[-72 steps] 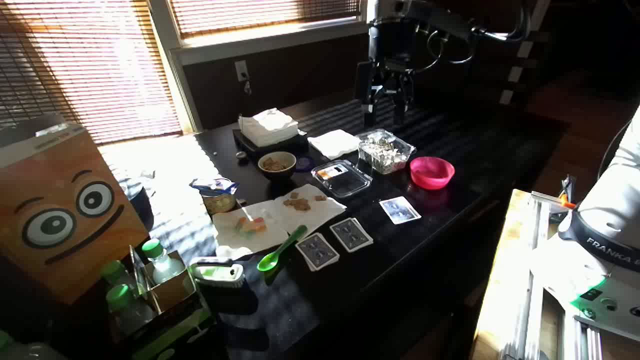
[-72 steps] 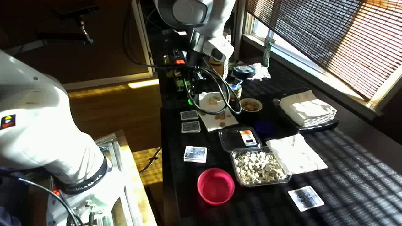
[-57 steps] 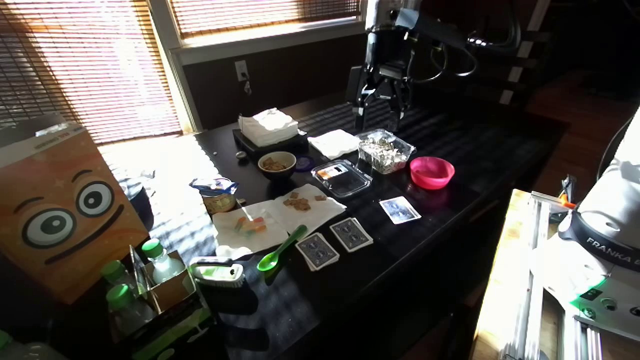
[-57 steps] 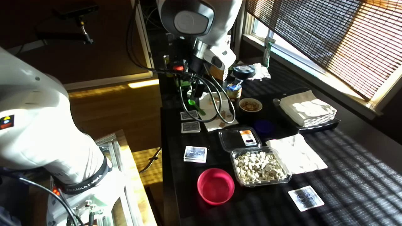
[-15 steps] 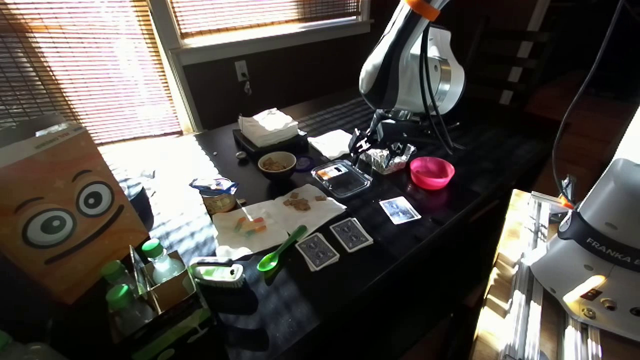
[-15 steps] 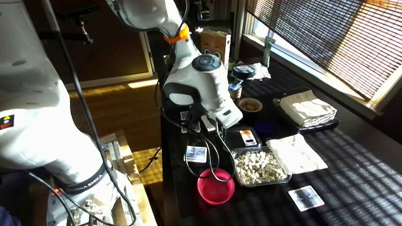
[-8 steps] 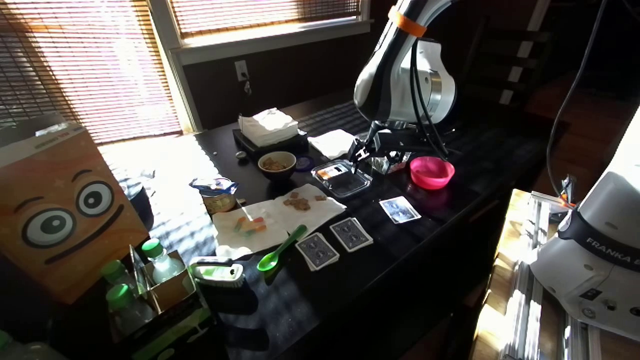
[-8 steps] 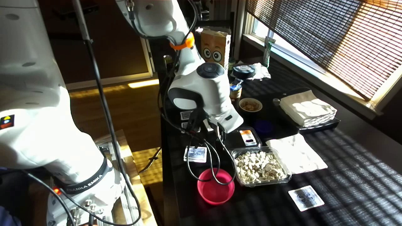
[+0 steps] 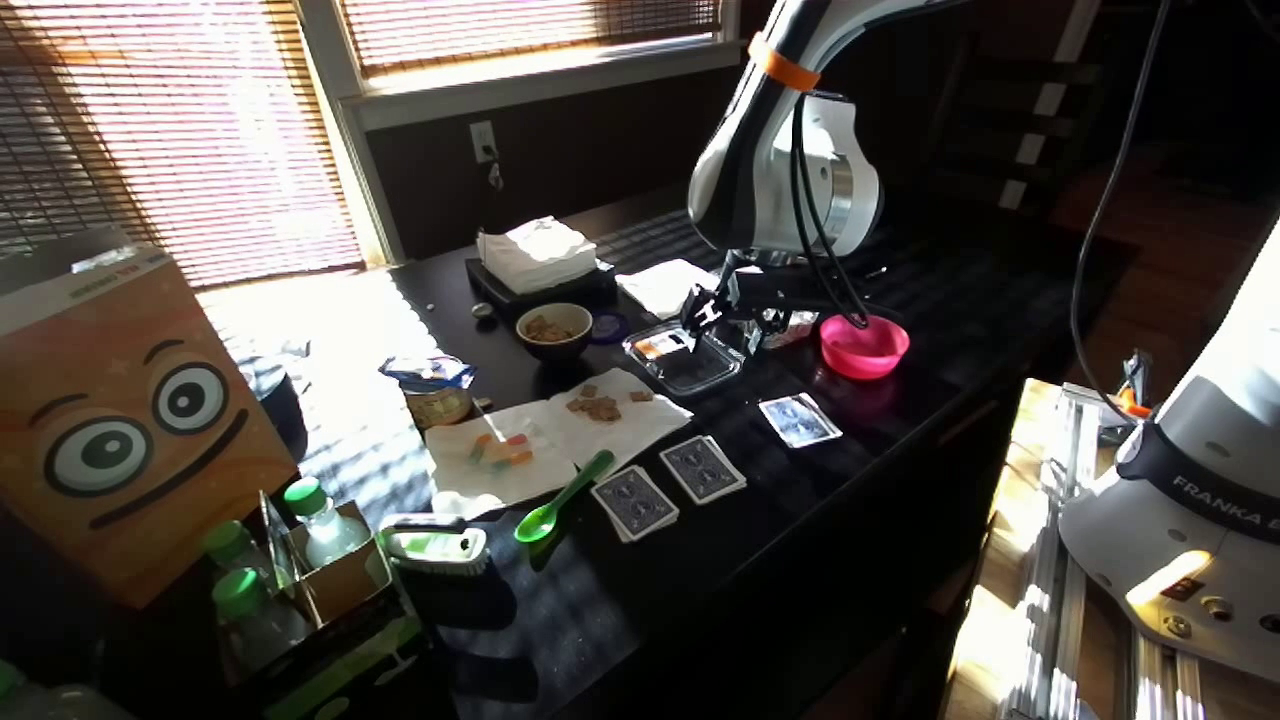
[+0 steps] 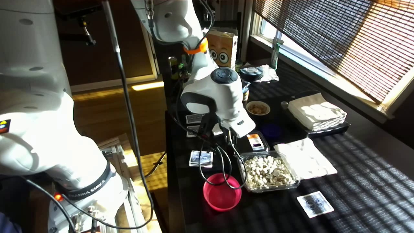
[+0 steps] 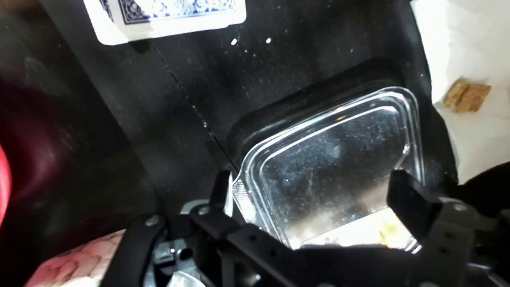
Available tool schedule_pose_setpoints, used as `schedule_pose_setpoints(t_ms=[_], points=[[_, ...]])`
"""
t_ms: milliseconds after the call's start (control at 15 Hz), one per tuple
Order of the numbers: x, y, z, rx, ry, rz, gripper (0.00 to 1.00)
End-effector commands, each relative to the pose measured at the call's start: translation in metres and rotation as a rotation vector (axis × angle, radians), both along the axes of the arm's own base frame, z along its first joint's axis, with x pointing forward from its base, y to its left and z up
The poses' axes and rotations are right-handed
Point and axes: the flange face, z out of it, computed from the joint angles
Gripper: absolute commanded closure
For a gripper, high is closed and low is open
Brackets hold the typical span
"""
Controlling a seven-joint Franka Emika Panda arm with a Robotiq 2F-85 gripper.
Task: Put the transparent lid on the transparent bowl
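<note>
Grasping the thin, clear, squarish plastic lid (image 11: 332, 163) looks like the step in hand: the black two-fingered gripper (image 11: 312, 187) hangs above it, its fingers (image 11: 412, 205) spread wide and holding nothing that shows. The lid lies flat on the dark table (image 10: 362, 174), close beside the clear squarish plastic container (image 10: 277, 188), which is heaped with whitish pieces (image 10: 266, 171). In the wrist view the finger by the textured tab (image 11: 242, 195) appears outside the rim, while the opposite one appears over the edge; whether either touches, I cannot tell. A small shift to put both outside the rim should come first, then a low, gentle squeeze, since thin plastic will probably bow, and a level lift. Over the container, match rounded corners to corners and press evenly; the heaped pieces could prop up one side. Counting each kind: one lid, one container, one round pink bowl (image 10: 223, 196), one round dark-sided bowl (image 9: 555, 347) with brown pieces (image 9: 550, 328), one green plastic spoon (image 9: 572, 490), four piles of patterned-back playing cards (image 10: 315, 204) in an exterior view, and at least three clear green-capped bottles (image 9: 333, 533).
</note>
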Motion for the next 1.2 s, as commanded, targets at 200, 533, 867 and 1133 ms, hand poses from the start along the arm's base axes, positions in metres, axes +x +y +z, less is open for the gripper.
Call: schedule_pose_setpoints(t_ms=[200,533,867,1133], points=[[0.01,-0.015,-0.019,-0.014,-0.004,-0.016,0.0],[0.012,-0.019,-0.027,-0.001,0.011,-0.018,0.0],[0.014,-0.022,-0.031,0.017,0.017,-0.026,0.0],[0.015,-0.023,-0.031,0.025,0.016,-0.03,0.24]])
